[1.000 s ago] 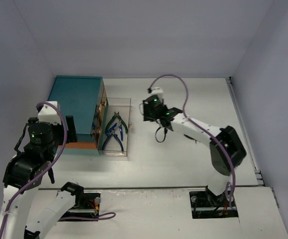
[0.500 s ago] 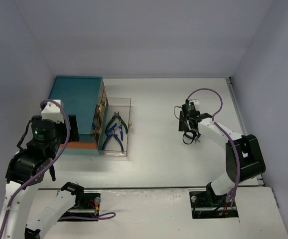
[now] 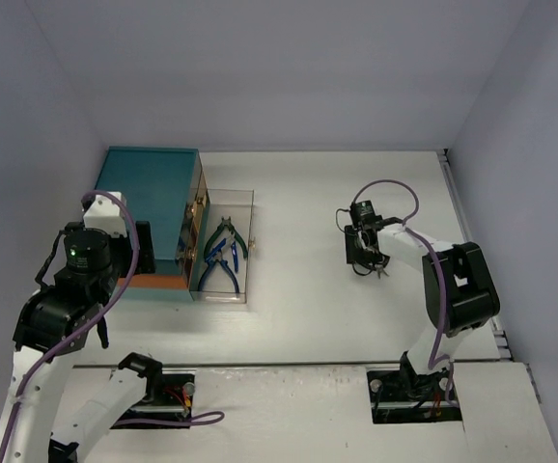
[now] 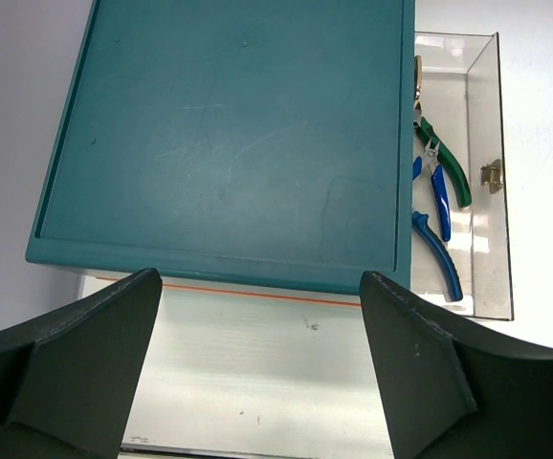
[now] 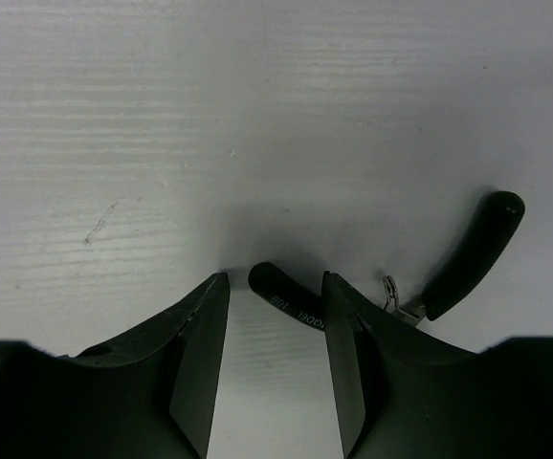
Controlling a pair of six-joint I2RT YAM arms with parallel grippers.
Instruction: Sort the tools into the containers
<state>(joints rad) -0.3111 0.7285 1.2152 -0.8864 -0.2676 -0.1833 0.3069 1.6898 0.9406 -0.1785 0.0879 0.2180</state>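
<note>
The right jaws stood apart astride one handle of the black pliers [image 5: 469, 254], right of centre on the bench [image 3: 308, 198]. The left jaws gaped over the teal chest [image 4: 229, 134]; its clear drawer [image 4: 479, 110] held green pliers [image 4: 447, 164] and blue pliers [image 4: 436, 252].

White matte tabletop [image 3: 308, 309]: fine straight grain shows in the right wrist view, with one faint scuff mark [image 5: 99, 222]. It is enclosed on three sides by plain pale grey-lilac panels: back wall [image 3: 279, 68], left wall [image 3: 18, 125], right wall [image 3: 540, 164]. A narrow rail [image 3: 472, 253] runs along the tabletop's right edge. A straight seam [image 3: 289, 365] sets off the near white strip. Lighting is even and diffuse; shadows are soft.
</note>
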